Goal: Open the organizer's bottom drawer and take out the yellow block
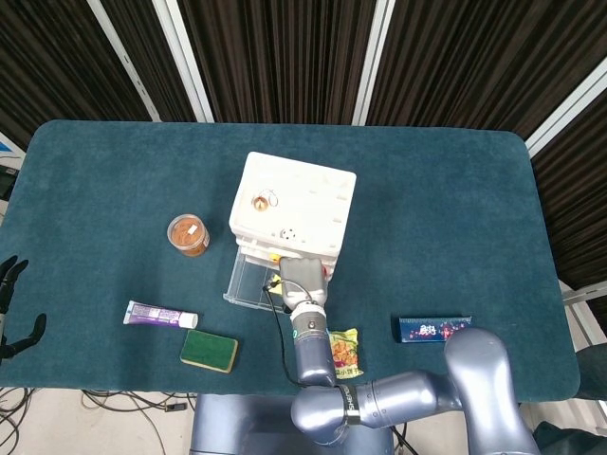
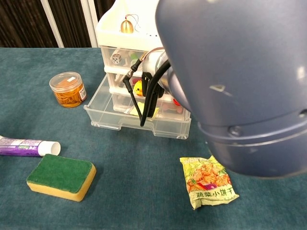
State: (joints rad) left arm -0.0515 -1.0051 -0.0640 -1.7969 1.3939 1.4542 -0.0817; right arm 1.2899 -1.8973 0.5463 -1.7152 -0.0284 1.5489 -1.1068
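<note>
The white organizer (image 1: pixel 292 204) (image 2: pixel 144 24) stands mid-table with its clear bottom drawer (image 1: pixel 248 282) (image 2: pixel 115 117) pulled out toward me. My right hand (image 1: pixel 302 275) reaches down into that drawer from the front. In the chest view the grey right forearm (image 2: pixel 230 86) covers much of the right side, but the hand's black fingers still show. Only a sliver of the yellow block (image 2: pixel 135 110) (image 1: pixel 274 282) shows in the drawer beside the black cables. Whether the hand holds it is hidden. My left hand (image 1: pixel 11 308) hangs off the table's left edge, fingers apart and holding nothing.
A yellow duck (image 2: pixel 138 88) sits in the middle drawer. Near the front edge lie a snack packet (image 2: pixel 208 181), a green sponge (image 2: pixel 61 176) and a toothpaste tube (image 2: pixel 26 146). A jar of rubber bands (image 2: pixel 68 89) stands left of the organizer; a blue box (image 1: pixel 432 329) lies right.
</note>
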